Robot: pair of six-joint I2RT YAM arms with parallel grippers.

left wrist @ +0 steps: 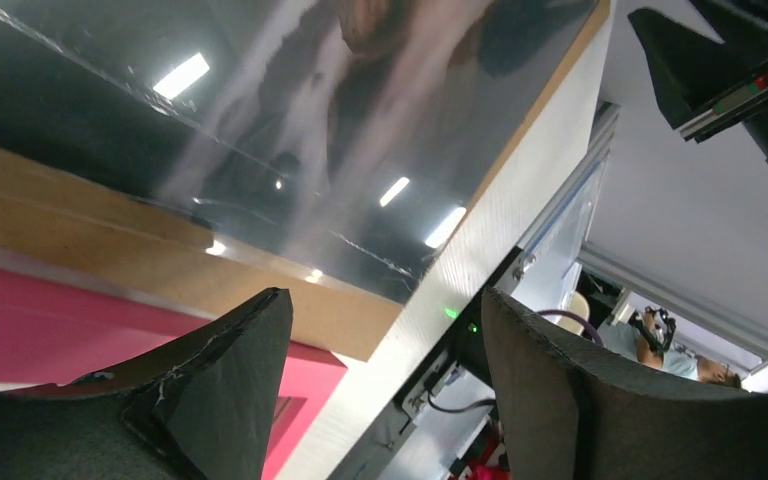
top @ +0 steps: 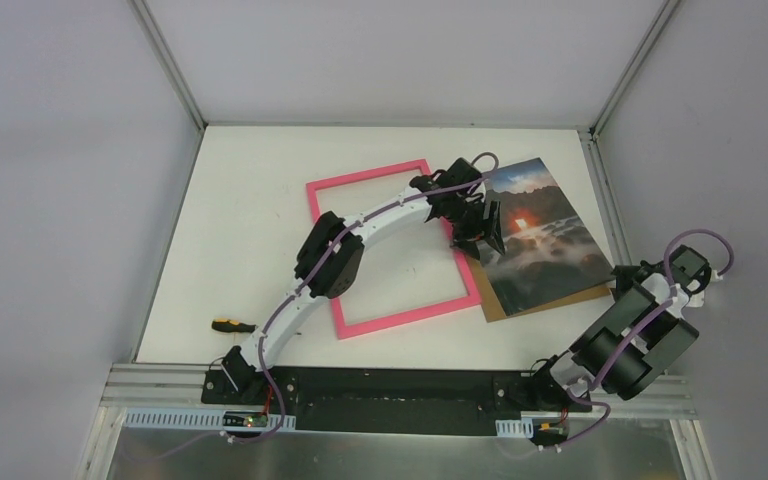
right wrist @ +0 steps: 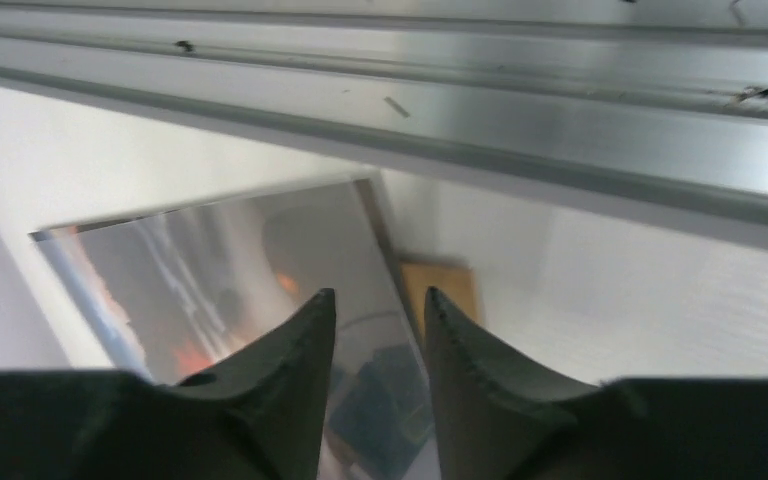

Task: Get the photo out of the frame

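**Evidently the photo is already out of its frame**

The pink frame (top: 410, 314) lies flat in the middle of the white table (top: 260, 200), and bare table shows through its opening. The photo (top: 545, 235) lies face up just to its right on a brown backing board (top: 495, 305). Its left edge stands clear of the frame's right bar, with a strip of the board between them; in the top view the left arm covers part of that strip.

The left gripper (left wrist: 385, 292) hangs low over that strip, probably to move the print farther from the frame. Its jaws stand well apart with nothing between them. In the left wrist view the glossy print, a strip of brown board and the pink bar fill the space beyond the dark fingers (left wrist: 230, 380), so the gripper sits close to that edge without holding it.

The right gripper (right wrist: 378, 300) waits by the photo's near right corner, likely ready to steady or pull the print. Its jaws leave a narrow empty gap, and it grips nothing.

An orange-handled screwdriver (top: 232, 325) lies well apart near the left arm's base.

Glare washes out the picture in both wrist views. The right gripper itself is mostly hidden behind its own arm from above. Whether photo and board are joined cannot be told.
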